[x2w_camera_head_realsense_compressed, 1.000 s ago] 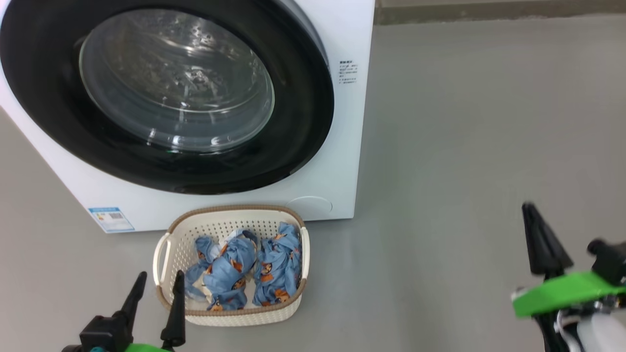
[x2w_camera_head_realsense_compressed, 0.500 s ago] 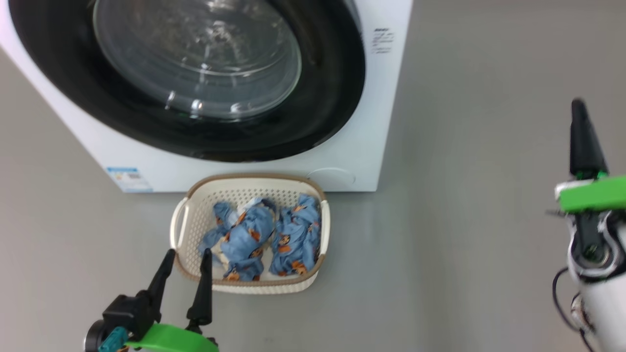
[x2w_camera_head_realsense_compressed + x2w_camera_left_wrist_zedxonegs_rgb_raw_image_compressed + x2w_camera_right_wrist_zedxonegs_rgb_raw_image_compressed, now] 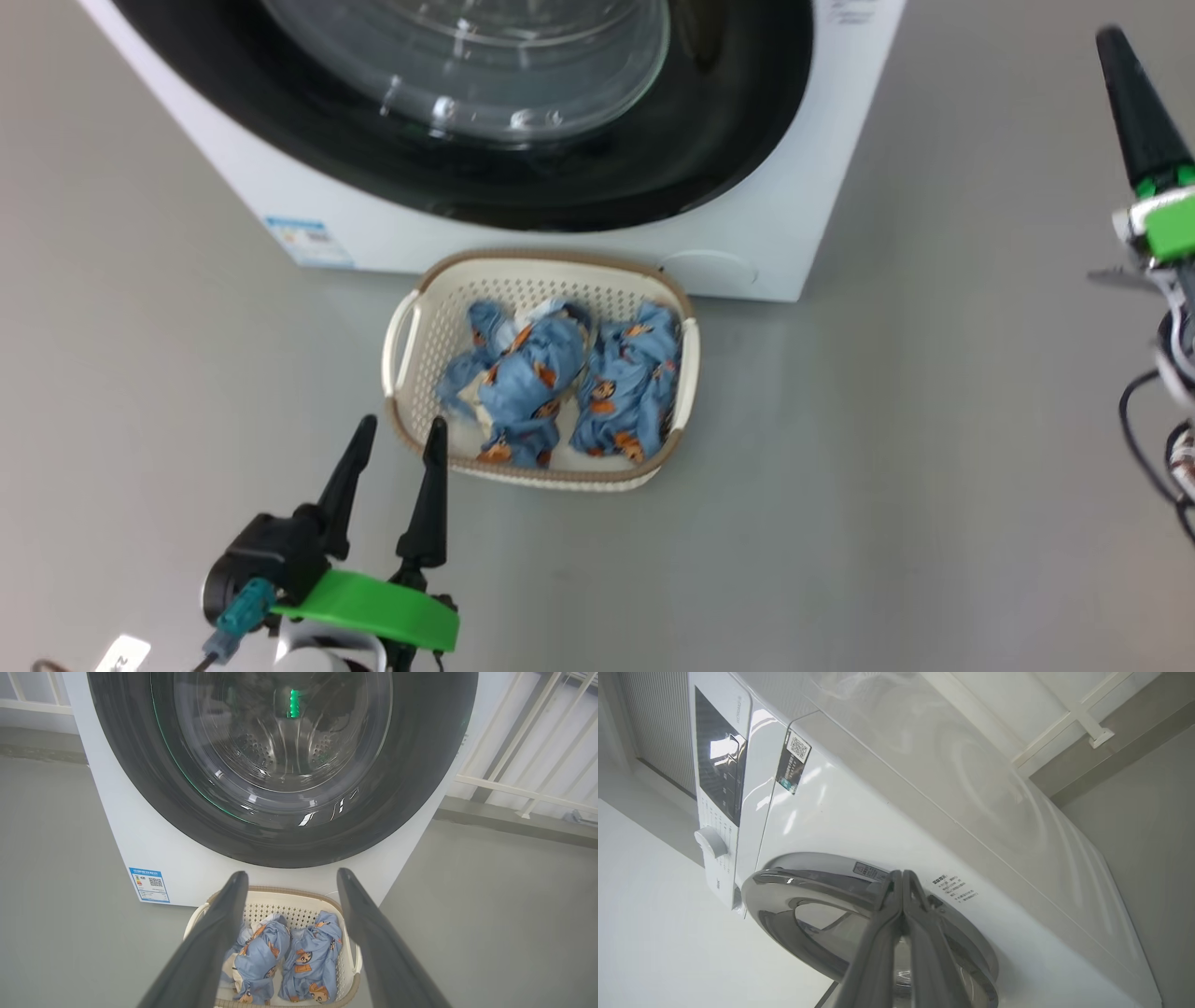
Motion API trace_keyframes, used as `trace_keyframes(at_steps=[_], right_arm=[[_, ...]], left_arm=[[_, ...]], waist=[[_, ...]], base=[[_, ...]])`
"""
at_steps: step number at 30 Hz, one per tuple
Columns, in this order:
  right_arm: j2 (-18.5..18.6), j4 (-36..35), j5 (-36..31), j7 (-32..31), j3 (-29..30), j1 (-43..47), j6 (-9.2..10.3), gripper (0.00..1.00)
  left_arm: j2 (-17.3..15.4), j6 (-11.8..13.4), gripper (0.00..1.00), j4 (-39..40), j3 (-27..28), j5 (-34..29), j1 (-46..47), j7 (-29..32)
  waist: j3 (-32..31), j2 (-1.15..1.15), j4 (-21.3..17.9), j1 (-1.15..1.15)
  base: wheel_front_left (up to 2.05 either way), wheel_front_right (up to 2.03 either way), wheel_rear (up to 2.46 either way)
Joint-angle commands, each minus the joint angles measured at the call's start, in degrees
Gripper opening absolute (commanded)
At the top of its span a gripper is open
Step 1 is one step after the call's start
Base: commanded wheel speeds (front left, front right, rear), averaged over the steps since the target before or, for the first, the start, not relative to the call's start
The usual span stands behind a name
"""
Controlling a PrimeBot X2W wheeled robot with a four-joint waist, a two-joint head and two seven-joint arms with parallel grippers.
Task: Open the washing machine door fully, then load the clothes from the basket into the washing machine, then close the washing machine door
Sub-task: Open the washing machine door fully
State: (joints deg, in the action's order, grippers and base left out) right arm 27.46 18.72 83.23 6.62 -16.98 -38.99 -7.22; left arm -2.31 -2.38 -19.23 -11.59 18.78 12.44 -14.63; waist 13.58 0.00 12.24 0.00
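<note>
Floor [image 3: 934,448] stretches grey and open on both sides of the basket [image 3: 551,259], which stands just before the washing machine [image 3: 822,215], its far rim near the white front's lower edge. The clothes [image 3: 560,383] sit bunched inside. The door [image 3: 747,149] is ajar, black rim a little off the front. The left gripper [image 3: 400,427] hovers at the basket's near-left corner, fingers spread. The right gripper [image 3: 1113,42] is raised well apart, fingers pressed together.
</note>
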Motion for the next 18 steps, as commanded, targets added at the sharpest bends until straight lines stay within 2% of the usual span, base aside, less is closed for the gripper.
trace_keyframes(at_steps=[1, 6, 11, 18], right_arm=[[1.5, -1.96, 1.61, -1.44, -1.06, -1.81, -0.26, 0.0], [3.57, -1.82, 5.76, -8.05, -2.6, -6.89, -0.26, 0.0], [5.44, -1.44, 7.03, -14.5, -3.96, -10.79, -0.26, 0.0], [6.18, 0.41, 9.92, -22.1, -3.28, -15.77, -0.26, 0.0]], left_arm=[[-0.57, 0.67, 1.0, 2.01, 1.1, 0.62, 2.06, -0.37], [-0.57, 1.63, 1.0, 3.2, -0.66, 1.96, 3.24, -0.37], [-0.57, 2.01, 1.0, 3.99, -1.99, 2.8, 4.95, -0.37], [-0.57, 3.05, 1.0, 5.62, -4.69, 4.59, 6.72, -0.37]], waist=[[2.87, 0.0, 2.46, 0.0], [5.89, 0.0, 3.82, 0.0], [8.45, 0.0, 5.19, 0.0], [11.4, 0.0, 6.94, 0.0]], base=[[0.0, 0.0, 0.0], [0.0, 0.0, 0.0], [0.0, 0.0, 0.0], [0.0, 0.0, 0.0]])
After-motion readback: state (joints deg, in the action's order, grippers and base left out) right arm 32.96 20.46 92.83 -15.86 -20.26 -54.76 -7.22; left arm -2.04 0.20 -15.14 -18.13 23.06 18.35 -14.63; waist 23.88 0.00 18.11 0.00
